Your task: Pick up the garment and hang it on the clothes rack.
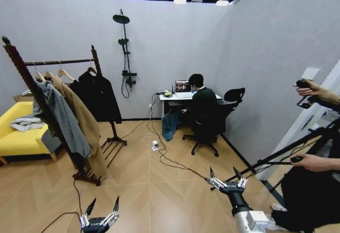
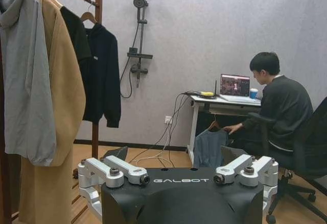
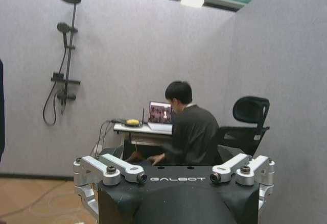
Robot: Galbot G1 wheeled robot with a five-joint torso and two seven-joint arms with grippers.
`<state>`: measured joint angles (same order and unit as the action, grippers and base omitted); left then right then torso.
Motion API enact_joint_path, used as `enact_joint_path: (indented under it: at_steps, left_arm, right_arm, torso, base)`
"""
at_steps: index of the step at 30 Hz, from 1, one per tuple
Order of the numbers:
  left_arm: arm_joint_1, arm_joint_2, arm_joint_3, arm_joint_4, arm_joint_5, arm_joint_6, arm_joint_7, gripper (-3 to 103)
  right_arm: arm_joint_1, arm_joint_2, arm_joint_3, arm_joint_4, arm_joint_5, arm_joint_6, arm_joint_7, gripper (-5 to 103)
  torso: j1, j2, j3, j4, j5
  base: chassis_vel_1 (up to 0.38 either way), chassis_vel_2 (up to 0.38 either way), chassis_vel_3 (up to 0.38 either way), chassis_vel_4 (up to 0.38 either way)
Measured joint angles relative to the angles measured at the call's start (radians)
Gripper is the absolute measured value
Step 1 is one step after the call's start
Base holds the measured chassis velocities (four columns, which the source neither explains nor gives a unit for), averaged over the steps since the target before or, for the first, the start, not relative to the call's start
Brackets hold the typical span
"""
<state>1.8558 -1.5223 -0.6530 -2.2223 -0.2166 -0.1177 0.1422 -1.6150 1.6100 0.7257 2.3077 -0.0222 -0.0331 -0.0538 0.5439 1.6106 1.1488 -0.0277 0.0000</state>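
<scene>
The garment (image 1: 171,124), a dark teal sweatshirt on a wooden hanger, hangs at the front edge of the far desk; in the left wrist view the garment (image 2: 208,147) is beside the seated person's hand. The clothes rack (image 1: 59,62) stands at the left, its bar holding coats. My left gripper (image 1: 101,206) is low near the bottom edge, open and holding nothing. To the right, my right gripper (image 1: 224,174) is also open with nothing in it. Both are well short of the garment.
A grey hoodie (image 1: 65,117), a tan coat (image 1: 85,129) and black jackets (image 1: 99,96) hang on the rack. A yellow sofa (image 1: 15,133) sits behind it. Cables and a power strip (image 1: 155,146) cross the floor. A tripod (image 1: 289,156) and a person's hands are at the right.
</scene>
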Motion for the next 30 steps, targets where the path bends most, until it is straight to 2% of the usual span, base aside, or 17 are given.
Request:
enact_joint_path:
  at_steps: [3, 5, 7, 11, 19, 23, 30]
  left_arm:
    - [0.0, 0.0, 0.0, 0.0, 0.0, 0.0, 0.0, 100]
    - [0.0, 0.0, 0.0, 0.0, 0.0, 0.0, 0.0, 100]
    - [0.0, 0.0, 0.0, 0.0, 0.0, 0.0, 0.0, 100]
    - [0.0, 0.0, 0.0, 0.0, 0.0, 0.0, 0.0, 100]
    - [0.0, 0.0, 0.0, 0.0, 0.0, 0.0, 0.0, 100]
    - [0.0, 0.0, 0.0, 0.0, 0.0, 0.0, 0.0, 100]
    - [0.0, 0.0, 0.0, 0.0, 0.0, 0.0, 0.0, 100]
  right_arm:
    - [-0.007, -0.001, -0.001, 0.013, 0.013, 0.0, -0.008, 100]
    - [-0.038, -0.001, -0.011, 0.025, 0.038, 0.003, -0.066, 100]
    - [-0.045, -0.001, -0.011, 0.027, 0.038, 0.013, -0.077, 100]
    - [-0.022, -0.002, -0.008, 0.013, 0.018, 0.075, -0.025, 100]
    - [-0.017, -0.002, -0.013, 0.013, 0.007, 0.119, 0.009, 100]
    - [-0.017, -0.002, -0.013, 0.02, 0.006, 0.12, 0.014, 100]
    - [-0.027, -0.002, -0.006, 0.047, 0.048, 0.059, -0.015, 100]
  torso:
    - [0.0, 0.0, 0.0, 0.0001, -0.0001]
    - [0.0, 0.0, 0.0, -0.0001, 0.0]
    - [0.0, 0.0, 0.0, -0.0002, -0.0002]
    - [0.0, 0.0, 0.0, 0.0001, -0.0001]
    - [0.0, 0.0, 0.0, 0.0, 0.0]
    - [0.0, 0.0, 0.0, 0.0, 0.0]
    - [0.0, 0.0, 0.0, -0.0001, 0.0]
  base:
    - [0.0, 0.0, 0.0, 0.0]
    - [0.0, 0.0, 0.0, 0.0]
    - [0.0, 0.0, 0.0, 0.0]
    - [0.0, 0.0, 0.0, 0.0]
    - [0.0, 0.0, 0.0, 0.0]
    - [0.0, 0.0, 0.0, 0.0]
    - [0.0, 0.0, 0.0, 0.0]
